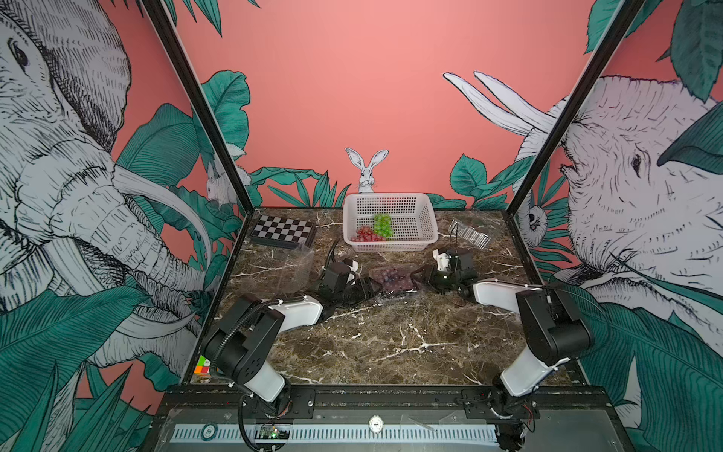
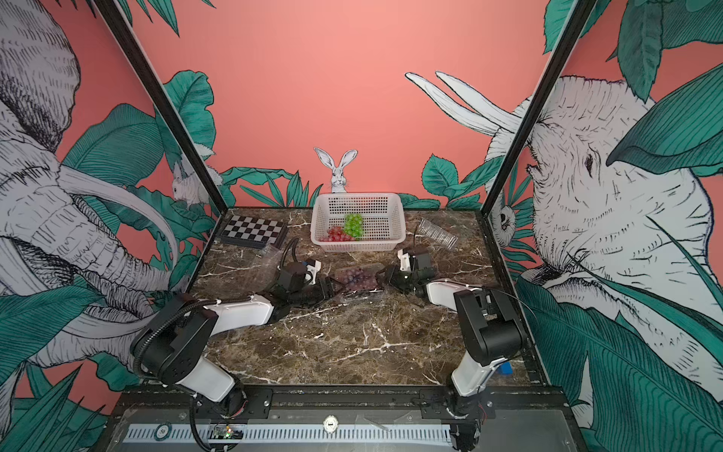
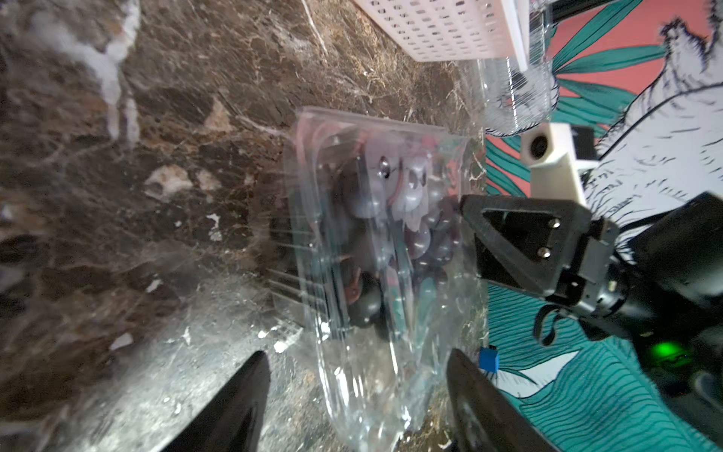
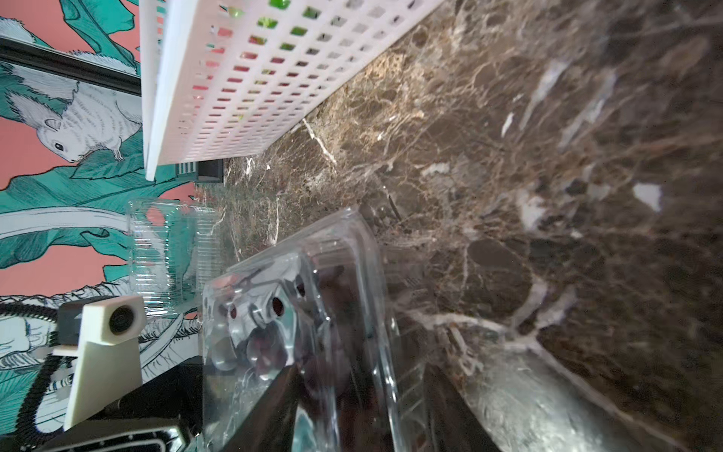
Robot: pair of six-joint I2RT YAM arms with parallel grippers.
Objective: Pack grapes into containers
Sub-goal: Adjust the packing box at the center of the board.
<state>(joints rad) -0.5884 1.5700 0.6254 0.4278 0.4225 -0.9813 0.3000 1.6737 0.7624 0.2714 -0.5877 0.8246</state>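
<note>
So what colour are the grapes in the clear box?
Dark purple grapes, clearest in the left wrist view.

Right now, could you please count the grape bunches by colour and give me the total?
dark purple bunch: 1
green bunch: 1
red bunch: 1
Total: 3

The brown marble table [image 1: 391, 344] carries a white basket [image 1: 391, 245] at the middle of its far edge and a chessboard [image 1: 282, 230] in the far left corner. The left clear container [image 1: 289, 262] lies just in front of the chessboard, the right clear container [image 1: 469, 233] near the far right corner, and the middle clear container [image 1: 393, 293] at the centre. A colour cube [image 1: 202, 367] sits in the near left corner.
</note>
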